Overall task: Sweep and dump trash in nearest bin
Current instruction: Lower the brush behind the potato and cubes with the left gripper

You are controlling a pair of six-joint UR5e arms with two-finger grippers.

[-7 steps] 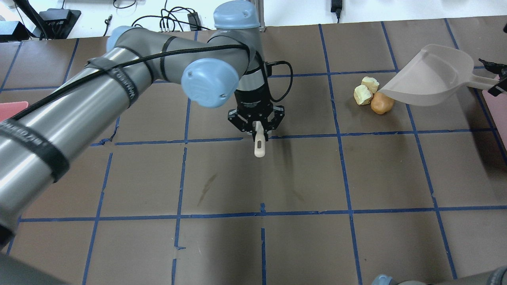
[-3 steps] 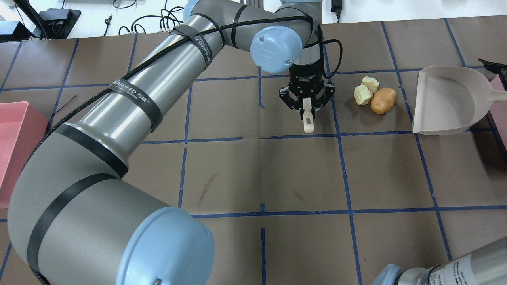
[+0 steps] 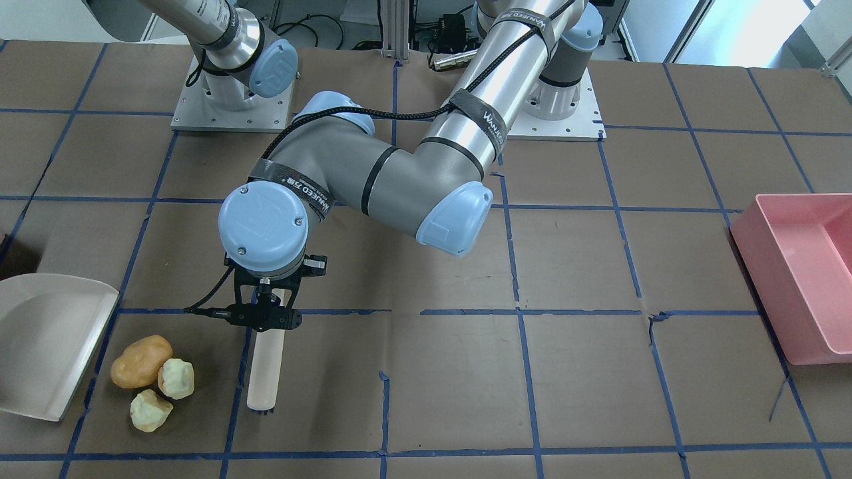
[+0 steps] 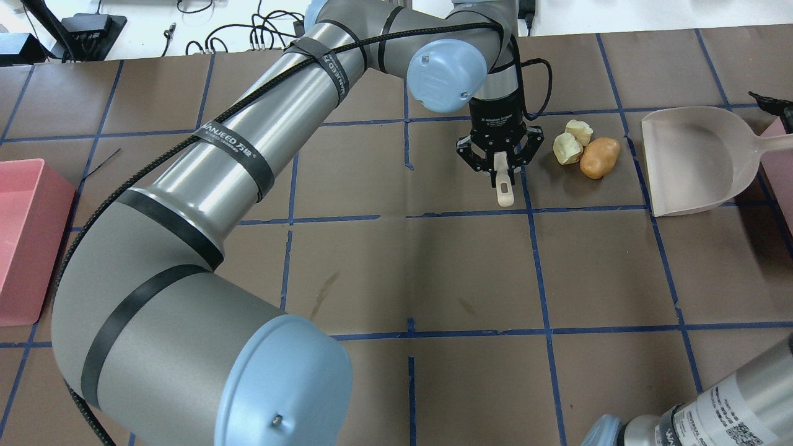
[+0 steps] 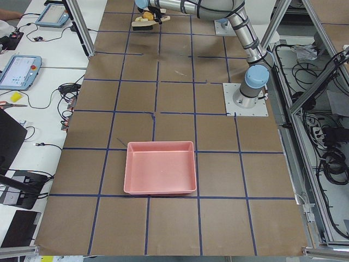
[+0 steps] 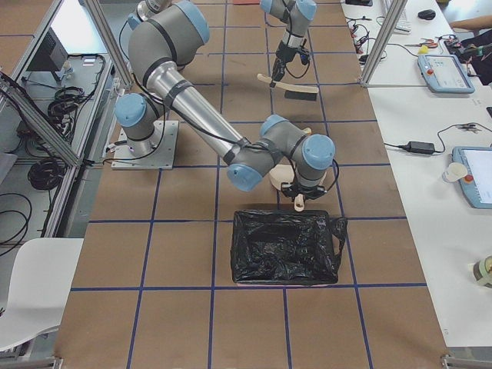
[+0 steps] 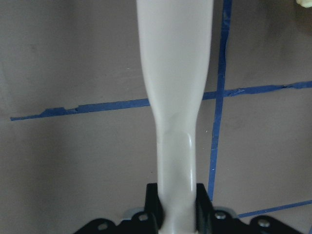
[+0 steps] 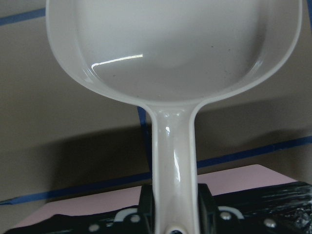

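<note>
1. Trash, a smooth tan-brown potato-shaped lump point(image 4: 600, 157) with two rough pale yellow-green chunks point(image 4: 567, 148) close against it, lies clustered on the brown paper counter point(image 4: 372, 272), right of centre in the overhead view.
2. Near the lump is a beige plastic dustpan point(image 4: 694, 161), its mouth toward the cluster; the right arm's fingers point(image 8: 146, 209) pinch its handle.
3. On the chunks' side, the left arm's fingers point(image 7: 152, 207) pinch a cream plastic brush point(image 3: 265, 366), which is near the chunks and apart from them.
4. A pink plastic bin point(image 4: 25, 235) sits well apart at the counter's left end.
</note>
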